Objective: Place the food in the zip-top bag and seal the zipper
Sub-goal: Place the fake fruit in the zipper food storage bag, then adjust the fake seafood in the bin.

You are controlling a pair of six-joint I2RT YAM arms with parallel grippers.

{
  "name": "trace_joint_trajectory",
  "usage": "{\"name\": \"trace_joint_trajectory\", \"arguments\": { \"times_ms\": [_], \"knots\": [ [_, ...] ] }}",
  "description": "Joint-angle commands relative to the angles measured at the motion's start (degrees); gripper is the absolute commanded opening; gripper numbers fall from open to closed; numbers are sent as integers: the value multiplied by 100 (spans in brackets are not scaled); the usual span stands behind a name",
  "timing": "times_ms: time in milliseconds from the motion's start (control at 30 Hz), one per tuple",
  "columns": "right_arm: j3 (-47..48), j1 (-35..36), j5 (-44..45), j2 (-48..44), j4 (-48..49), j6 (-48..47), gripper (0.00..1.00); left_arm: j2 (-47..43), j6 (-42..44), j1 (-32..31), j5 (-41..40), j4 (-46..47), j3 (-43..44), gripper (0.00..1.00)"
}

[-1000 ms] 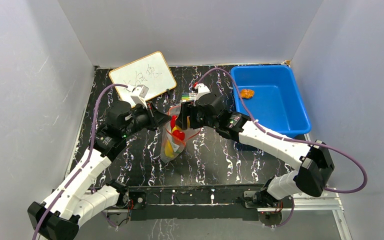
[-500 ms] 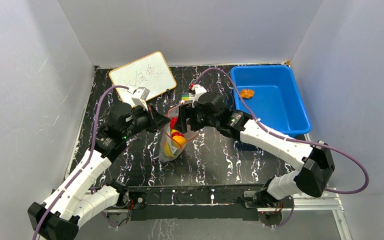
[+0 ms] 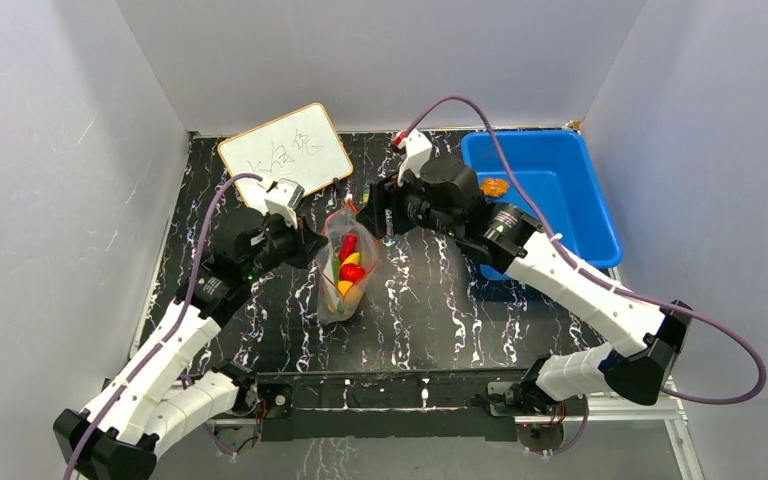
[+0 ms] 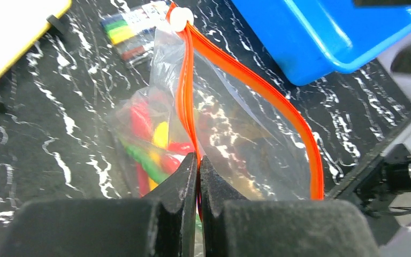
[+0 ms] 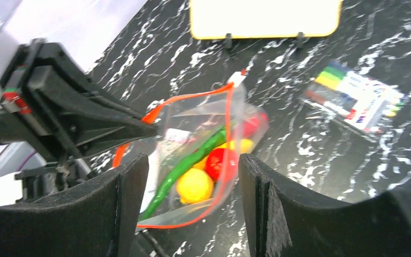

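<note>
Your left claw pinches the orange-red zipper strip of the clear plastic bag, whose mouth gapes upward. Your right claw hangs apart and empty. The yellow-framed whiteboard scribbles are unreadable.

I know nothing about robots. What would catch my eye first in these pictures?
A clear bag with an orange-red rim, stuffed with bright toy food, sits at the centre, the left hand pinching its rim. The right hand hangs open just beyond it. A blue tub at the far right holds one orange piece, and a whiteboard sits at the far left.
</note>
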Motion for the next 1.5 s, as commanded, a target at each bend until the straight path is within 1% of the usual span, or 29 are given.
{"name": "trace_joint_trajectory", "arguments": {
  "times_ms": [0,133,267,367,467,533,600,667,767,933,1067,1167,1200,1267,1367,1467],
  "knots": [
    [474,-319,895,-45,-271,-639,60,-11,1065,-14,-425,-166,488,0],
    [486,-894,818,33,-331,-825,58,127,1481,-14,-616,-224,844,0],
    [426,-1595,609,147,-420,-948,57,136,1603,-13,-428,-155,903,0],
    [344,-2063,710,243,-464,-1060,56,7,1566,-14,-272,29,592,0],
    [209,-2463,1083,365,-406,-1156,54,-175,1479,-14,-69,322,145,0],
    [80,-2730,1153,419,-266,-1204,53,-338,1410,-13,148,664,-123,0],
    [-36,-2957,1255,489,-89,-1198,53,-461,1389,-14,271,791,-333,0],
    [-82,-3193,1331,598,13,-999,52,-541,1408,-14,274,770,-478,0],
    [-152,-3660,1221,807,165,-500,49,-621,1500,-12,205,662,-677,0],
    [-229,-4535,687,1250,431,193,48,-802,1561,-8,327,715,-874,0],
    [-363,-4871,534,1526,823,457,47,-766,1561,-13,493,666,-791,0],
    [-380,-4914,440,1787,1133,566,45,-755,1562,-14,509,641,-840,0],
    [-360,-5037,423,1883,1185,624,44,-763,1562,-14,509,643,-859,0],
    [-283,-5113,436,2099,1217,783,43,-789,1554,-14,516,654,-888,0],
    [-307,-5125,527,2297,1497,1028,43,-799,1574,-16,535,727,-923,0],
    [-304,-5191,643,2750,1872,1096,43,-761,1622,-11,529,657,-874,0]
  ]
}}
